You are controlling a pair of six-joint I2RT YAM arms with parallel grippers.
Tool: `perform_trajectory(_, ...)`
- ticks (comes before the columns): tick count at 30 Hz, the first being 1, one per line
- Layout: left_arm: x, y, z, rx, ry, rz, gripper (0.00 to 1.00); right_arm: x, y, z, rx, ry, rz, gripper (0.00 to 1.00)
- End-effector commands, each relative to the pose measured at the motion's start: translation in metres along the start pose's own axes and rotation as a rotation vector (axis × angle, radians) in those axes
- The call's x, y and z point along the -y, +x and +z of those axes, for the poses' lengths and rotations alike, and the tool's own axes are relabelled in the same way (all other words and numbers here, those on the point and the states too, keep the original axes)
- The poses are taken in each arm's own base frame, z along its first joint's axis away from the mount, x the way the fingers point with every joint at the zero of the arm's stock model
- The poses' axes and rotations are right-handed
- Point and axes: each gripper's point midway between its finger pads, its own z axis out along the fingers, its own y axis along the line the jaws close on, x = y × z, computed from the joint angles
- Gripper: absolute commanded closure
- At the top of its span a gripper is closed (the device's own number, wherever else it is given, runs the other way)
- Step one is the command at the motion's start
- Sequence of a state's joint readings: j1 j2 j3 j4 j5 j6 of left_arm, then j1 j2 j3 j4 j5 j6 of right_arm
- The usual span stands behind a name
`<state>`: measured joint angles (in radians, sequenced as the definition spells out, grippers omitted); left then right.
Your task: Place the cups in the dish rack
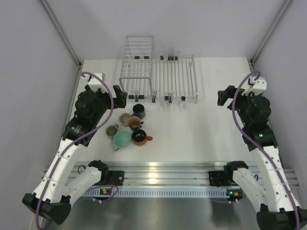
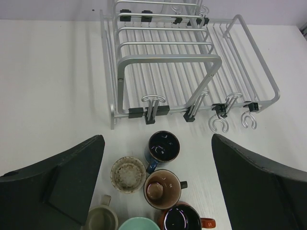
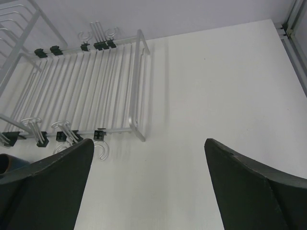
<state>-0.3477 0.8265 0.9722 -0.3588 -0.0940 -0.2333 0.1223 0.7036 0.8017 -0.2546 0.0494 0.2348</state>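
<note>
Cups (image 1: 130,128): six, huddled nearer the table's (image 1: 206,129) left edge, just before the dish rack (image 1: 177,79) at the far edge. Left jaws stood spread above them; right jaws spread, empty. Your best move was likely pinching the dark blue cup (image 2: 163,146) squarely by its rim.

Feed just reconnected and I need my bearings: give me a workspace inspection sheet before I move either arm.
Surface: white table, no spills seen.
Job's things: six cups clustered near the left gripper; dish rack holds none.
Clutter: nothing seen.
Grippers: left gripper and right gripper both empty, jaws open.
Cables: purple cables looped along both arms.
Surroundings: plain walls, metal frame posts.
</note>
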Motion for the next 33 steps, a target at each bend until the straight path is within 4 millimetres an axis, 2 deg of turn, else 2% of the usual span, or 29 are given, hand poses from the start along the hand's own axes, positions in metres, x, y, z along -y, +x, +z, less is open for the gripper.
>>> perform_trajectory(1, 0.004, -0.016, -0.002, 0.066, 0.024, 0.006, 0.01, -0.015, -0.027, -0.009, 0.083, -0.065, -0.018, 0.00)
perform_trajectory(8, 0.005, 0.003, 0.014, -0.011, 0.036, 0.045, 0.01, -0.015, -0.025, -0.010, 0.075, -0.072, -0.034, 0.01)
perform_trajectory(9, 0.004, 0.016, 0.022, -0.069, 0.033, 0.050, 0.02, -0.015, -0.024, -0.010, 0.072, -0.073, -0.037, 0.01)
perform_trajectory(15, 0.006, 0.046, 0.045, -0.205, 0.043, 0.066, 0.05, -0.014, -0.020, -0.009, 0.054, -0.069, -0.040, 0.01)
perform_trajectory(19, 0.003, 0.059, 0.051, -0.242, 0.039, 0.089, 0.05, -0.013, -0.015, -0.006, 0.044, -0.067, -0.034, 0.01)
perform_trajectory(20, 0.009, 0.064, 0.052, -0.261, 0.074, 0.090, 0.05, -0.013, -0.014, -0.005, 0.041, -0.065, -0.035, 0.00)
perform_trajectory(25, 0.012, 0.078, 0.058, -0.310, 0.105, 0.104, 0.06, -0.012, -0.010, -0.002, 0.021, -0.060, -0.030, 0.01)
perform_trajectory(33, 0.014, 0.119, 0.073, -0.473, 0.137, 0.099, 0.09, -0.013, -0.013, -0.005, 0.027, -0.062, -0.028, 0.01)
